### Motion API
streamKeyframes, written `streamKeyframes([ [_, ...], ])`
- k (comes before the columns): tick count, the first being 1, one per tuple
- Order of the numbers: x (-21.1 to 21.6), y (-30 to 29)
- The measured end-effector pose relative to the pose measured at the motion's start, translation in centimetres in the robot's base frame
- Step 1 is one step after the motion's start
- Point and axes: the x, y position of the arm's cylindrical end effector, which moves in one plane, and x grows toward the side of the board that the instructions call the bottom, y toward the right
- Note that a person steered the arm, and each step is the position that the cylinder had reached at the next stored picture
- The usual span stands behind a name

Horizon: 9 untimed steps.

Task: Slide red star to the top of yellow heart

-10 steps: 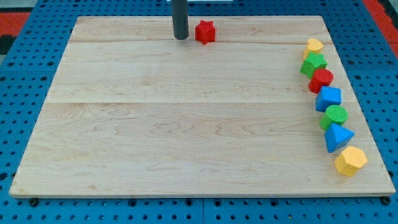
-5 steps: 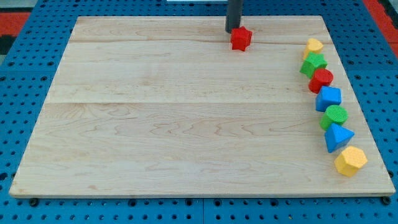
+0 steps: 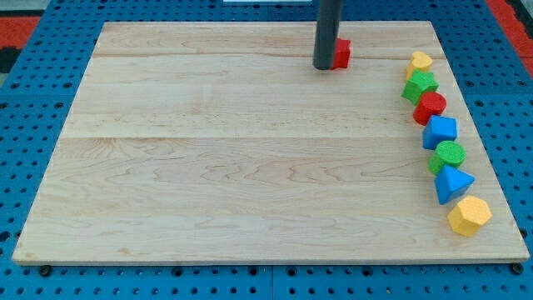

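Observation:
The red star [image 3: 341, 53] lies near the top of the wooden board [image 3: 250, 167], right of centre, and its left part is hidden behind the rod. My tip [image 3: 324, 66] touches the star's left side. The yellow heart [image 3: 420, 62] sits at the top of a column of blocks along the board's right edge, well to the right of the star.
Below the yellow heart run a green star [image 3: 419, 86], a red round block [image 3: 430, 107], a blue block [image 3: 440, 131], a green round block [image 3: 449, 156], a blue triangle [image 3: 452, 182] and a yellow hexagon [image 3: 470, 215].
The rod has moved right along the board's top and pushed the red star right with it, from left of centre toward the yellow heart. The tip now stands on the star's left side.

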Motion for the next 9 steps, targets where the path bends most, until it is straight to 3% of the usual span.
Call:
streamKeyframes([
  [2,-0.9,3.1],
  [6,-5.5,-0.3],
  [9,-6.4,4.7],
])
